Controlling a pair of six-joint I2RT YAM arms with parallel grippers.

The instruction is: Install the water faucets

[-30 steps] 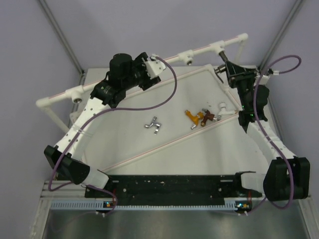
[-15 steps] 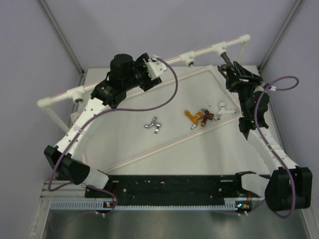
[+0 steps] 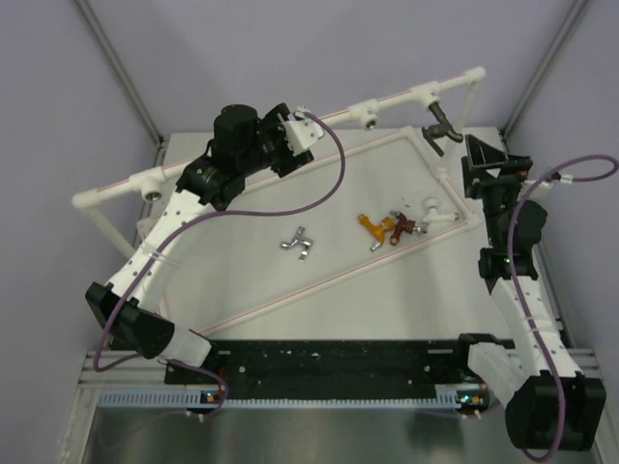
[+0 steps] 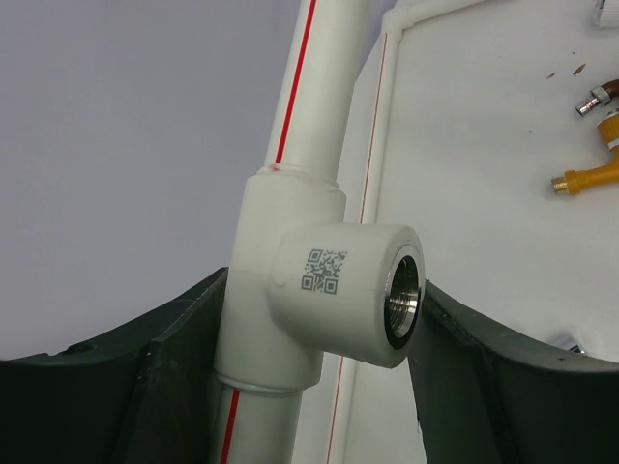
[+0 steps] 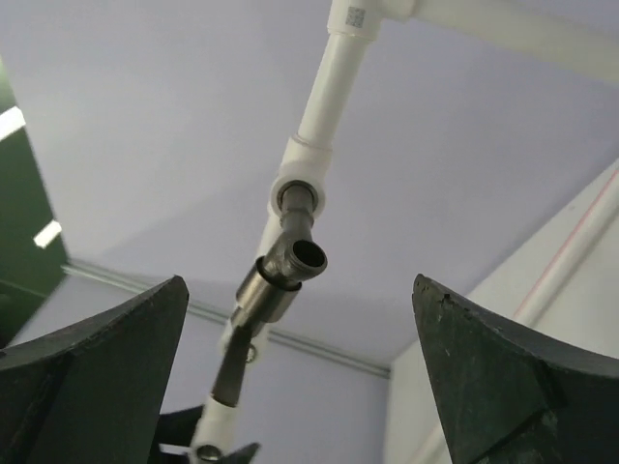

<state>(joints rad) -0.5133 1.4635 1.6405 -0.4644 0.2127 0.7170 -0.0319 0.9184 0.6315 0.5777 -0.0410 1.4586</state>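
A dark grey faucet [image 3: 441, 124] hangs from the right-hand socket [image 3: 426, 97] of the raised white pipe [image 3: 392, 98]. My right gripper [image 3: 484, 153] stands open just right of it, not touching. In the right wrist view the faucet [image 5: 280, 275] shows between wide-apart fingers [image 5: 116, 358] and beyond them. My left gripper [image 3: 296, 131] is shut on another pipe socket [image 4: 334, 290], a finger [image 4: 484, 377] against each side. Silver [image 3: 300, 242], orange-gold [image 3: 374, 228], reddish-brown [image 3: 404, 227] and white [image 3: 431, 208] faucets lie on the table.
Bare sockets sit on the raised pipe at the middle [image 3: 368, 114] and far left [image 3: 150, 189]. A thin white pipe [image 3: 329, 278] crosses the table diagonally. Metal frame posts [image 3: 121, 72] rise at the back corners.
My right gripper has opened, let go of the dark grey faucet and drawn back to the right; the faucet stays in its socket. The left arm has not moved.
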